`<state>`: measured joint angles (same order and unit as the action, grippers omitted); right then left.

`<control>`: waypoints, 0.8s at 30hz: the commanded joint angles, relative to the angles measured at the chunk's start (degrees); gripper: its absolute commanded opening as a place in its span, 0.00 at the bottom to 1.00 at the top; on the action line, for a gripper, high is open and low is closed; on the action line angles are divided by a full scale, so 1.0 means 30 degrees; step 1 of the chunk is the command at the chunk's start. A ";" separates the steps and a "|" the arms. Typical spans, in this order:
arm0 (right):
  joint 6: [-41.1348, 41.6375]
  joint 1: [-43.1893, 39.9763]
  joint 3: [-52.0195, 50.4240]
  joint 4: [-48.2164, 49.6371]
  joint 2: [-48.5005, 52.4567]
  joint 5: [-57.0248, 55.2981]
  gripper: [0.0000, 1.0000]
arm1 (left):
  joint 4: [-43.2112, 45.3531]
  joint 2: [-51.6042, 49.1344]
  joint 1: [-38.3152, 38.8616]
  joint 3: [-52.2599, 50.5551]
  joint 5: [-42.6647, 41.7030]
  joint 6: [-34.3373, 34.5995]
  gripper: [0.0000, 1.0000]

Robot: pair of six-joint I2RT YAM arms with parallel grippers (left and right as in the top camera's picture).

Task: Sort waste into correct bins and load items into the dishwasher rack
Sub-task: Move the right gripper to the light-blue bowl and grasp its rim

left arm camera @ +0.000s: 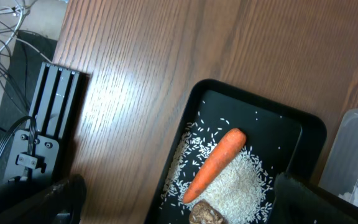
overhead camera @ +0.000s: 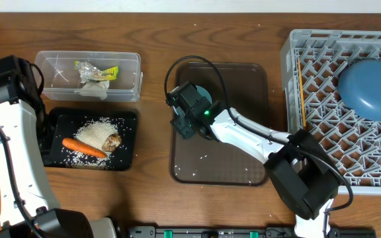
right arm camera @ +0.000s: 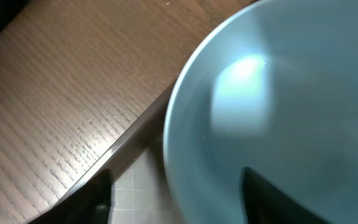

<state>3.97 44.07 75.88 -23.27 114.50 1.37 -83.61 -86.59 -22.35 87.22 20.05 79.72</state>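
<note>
**Wooden tabletop with sorted waste, right tool at the bowl**

A brown wood-grain tabletop (overhead camera: 151, 198) fills the overhead view. Far left, a clear tub (overhead camera: 45, 63) holds the tissue (overhead camera: 94, 84) and wrapper (overhead camera: 101, 71). Just in front of it, a black tray (overhead camera: 126, 125) carries rice (overhead camera: 94, 132), a carrot (overhead camera: 83, 147) and a brown lump (overhead camera: 113, 141).

The left tool (left arm camera: 179, 202) hangs over this tray, spread wide. A strip of bare wood separates the tray from the central brown serving tray (overhead camera: 243, 99).

There the right tool (right arm camera: 178, 198) has its fingers apart, one on each side of the light-blue bowl's (right arm camera: 291, 93) rim.

At the right edge, the grey rack (overhead camera: 323, 99) holds a dark-blue plate (overhead camera: 370, 89) and chopsticks (overhead camera: 301, 89).
</note>
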 commanded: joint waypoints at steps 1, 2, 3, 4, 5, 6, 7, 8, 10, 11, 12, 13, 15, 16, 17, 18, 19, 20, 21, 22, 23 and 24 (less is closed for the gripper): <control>0.0262 0.0051 0.0029 -0.0117 0.0095 -0.0517 0.50 | -0.0102 -0.0087 -0.0080 -0.0036 0.0313 0.0248 0.98; 0.0379 0.0051 0.0029 -0.0175 0.0095 -0.0525 0.47 | -0.0102 -0.0087 -0.0080 -0.0036 0.0313 0.0248 0.98; 0.0393 0.0044 0.0029 -0.0211 0.0095 -0.0532 0.46 | -0.0102 -0.0087 -0.0080 -0.0036 0.0313 0.0248 0.98; 0.0401 0.0029 0.0029 -0.0248 0.0095 -0.0525 0.44 | -0.0102 -0.0095 -0.0080 -0.0036 0.0313 0.0240 0.98; 0.0401 0.0036 0.0029 -0.0262 0.0095 -0.0525 0.40 | -0.0102 -0.0095 -0.0080 -0.0036 0.0313 0.0248 0.98; 0.0401 0.0036 0.0029 -0.0291 0.0095 -0.0525 0.38 | -0.0102 -0.0087 -0.0080 -0.0036 0.0313 0.0248 0.98; 0.0408 0.0036 0.0029 -0.0313 0.0095 -0.0525 0.34 | -0.0102 -0.0087 -0.0080 -0.0036 0.0313 0.0240 0.98; 0.0466 0.0036 0.0029 -0.0342 0.0095 -0.0532 0.32 | -0.0102 -0.0087 -0.0080 -0.0036 0.0313 0.0248 0.98; 0.0597 0.0029 0.0029 -0.0401 0.0095 -0.0532 0.25 | -0.0102 -0.0087 -0.0080 -0.0036 0.0313 0.0248 0.98; 0.0612 0.0036 0.0029 -0.0401 0.0095 -0.0525 0.21 | -0.0102 -0.0087 -0.0080 -0.0036 0.0313 0.0240 0.98; 0.0772 0.0036 0.0029 -0.0408 0.0095 -0.0532 0.19 | -0.0102 -0.0087 -0.0080 -0.0036 0.0313 0.0248 0.98; 0.0976 0.0036 0.0029 -0.0408 0.0095 -0.0525 0.16 | -0.0102 -0.0087 -0.0080 -0.0036 0.0313 0.0240 0.98; 0.1319 0.0036 0.0029 -0.0408 0.0087 -0.0525 0.10 | -0.0102 -0.0087 -0.0080 -0.0036 0.0313 0.0248 0.98; 0.1428 0.0029 0.0029 -0.0408 0.0087 -0.0525 0.08 | -0.0102 -0.0087 -0.0080 -0.0036 0.0313 0.0240 0.98; 0.1559 0.0029 0.0029 -0.0401 0.0087 -0.0525 0.04 | -0.0102 -0.0087 -0.0080 -0.0036 0.0313 0.0240 0.98; 0.1683 0.0029 0.0029 -0.0401 0.0087 -0.0525 0.03 | -0.0102 -0.0087 -0.0080 -0.0036 0.0313 0.0248 0.98; 0.1814 0.0036 0.0044 -0.0401 0.0080 -0.0525 0.02 | -0.0102 -0.0087 -0.0080 -0.0036 0.0313 0.0240 0.98; 0.1836 0.0029 0.0066 -0.0415 0.0051 -0.0525 0.01 | -0.0102 -0.0087 -0.0080 -0.0036 0.0313 0.0248 0.98; 0.1931 0.0029 0.0066 -0.0415 0.0029 -0.0517 0.01 | -0.0102 -0.0087 -0.0080 -0.0036 0.0313 0.0248 0.98; 0.2098 0.0036 0.0066 -0.0452 -0.0066 -0.0525 0.01 | -0.0102 -0.0087 -0.0080 -0.0036 0.0313 0.0248 0.98; 0.2157 0.0029 0.0066 -0.0459 -0.0138 -0.0525 0.01 | -0.0102 -0.0087 -0.0080 -0.0036 0.0313 0.0248 0.98; 0.2310 0.0029 0.0066 -0.0481 -0.0262 -0.0525 0.01 | -0.0102 -0.0087 -0.0080 -0.0036 0.0313 0.0240 0.98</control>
<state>8.21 44.07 75.90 -24.32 114.48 -0.27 -83.59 -86.59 -22.35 87.22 20.05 79.72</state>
